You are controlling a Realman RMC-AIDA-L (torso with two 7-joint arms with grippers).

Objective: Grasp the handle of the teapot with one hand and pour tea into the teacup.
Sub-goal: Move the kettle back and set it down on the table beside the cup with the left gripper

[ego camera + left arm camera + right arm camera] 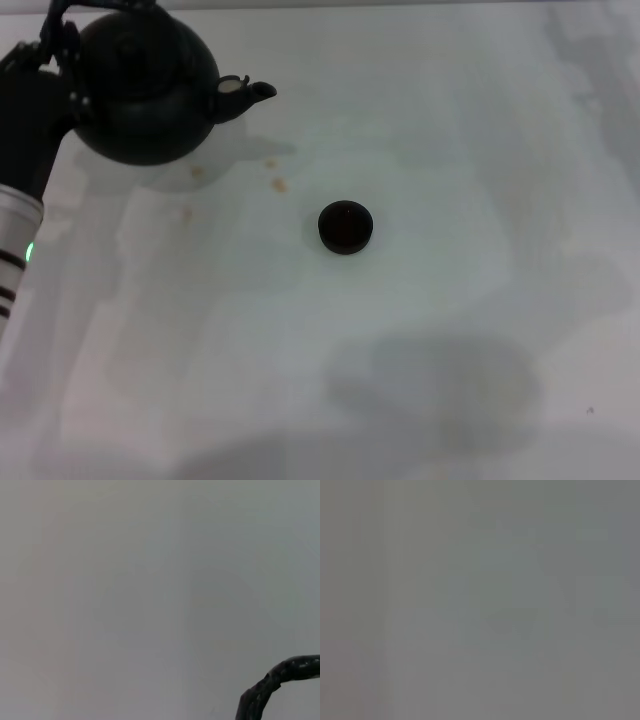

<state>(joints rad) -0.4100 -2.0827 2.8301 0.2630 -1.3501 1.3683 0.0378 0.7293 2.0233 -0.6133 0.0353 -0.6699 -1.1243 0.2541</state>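
The matte-black teapot (145, 90) is at the far left of the head view, its short spout (250, 93) pointing right toward the teacup. It hangs a little above the white table, with its shadow showing below it. My left gripper (60, 45) is shut on the arched handle (62, 25) at the pot's left side. A piece of the dark wrapped handle (272, 685) shows in the left wrist view. The tiny black teacup (345, 227) stands upright on the table, right of the spout and nearer to me, well apart from it. My right gripper is out of view.
The white table (450, 330) has small tan stains (280, 185) between the teapot and the cup. My left arm (20, 200) runs along the left edge. The right wrist view shows only a plain grey surface.
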